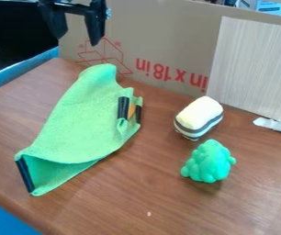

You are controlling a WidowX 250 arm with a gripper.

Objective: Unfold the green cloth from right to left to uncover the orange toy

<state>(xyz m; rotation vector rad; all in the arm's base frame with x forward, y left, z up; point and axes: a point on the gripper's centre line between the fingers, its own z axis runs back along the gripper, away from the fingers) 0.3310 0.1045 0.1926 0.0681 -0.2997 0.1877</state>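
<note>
Cloth [85, 124] near red-lettered cardboard [161, 30]

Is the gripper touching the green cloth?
Apart. The camera view shows the gripper clear of the green cloth, with the cardboard visible between its fingertips and the cloth's top end.

This looks like a lab or workshop corner: a robot gripper [75, 40] hangs over a wood-grain counter [127, 206], backed at the far side by a printed cardboard sheet [161, 32] and, far right, a pale panel [256, 69].
</note>
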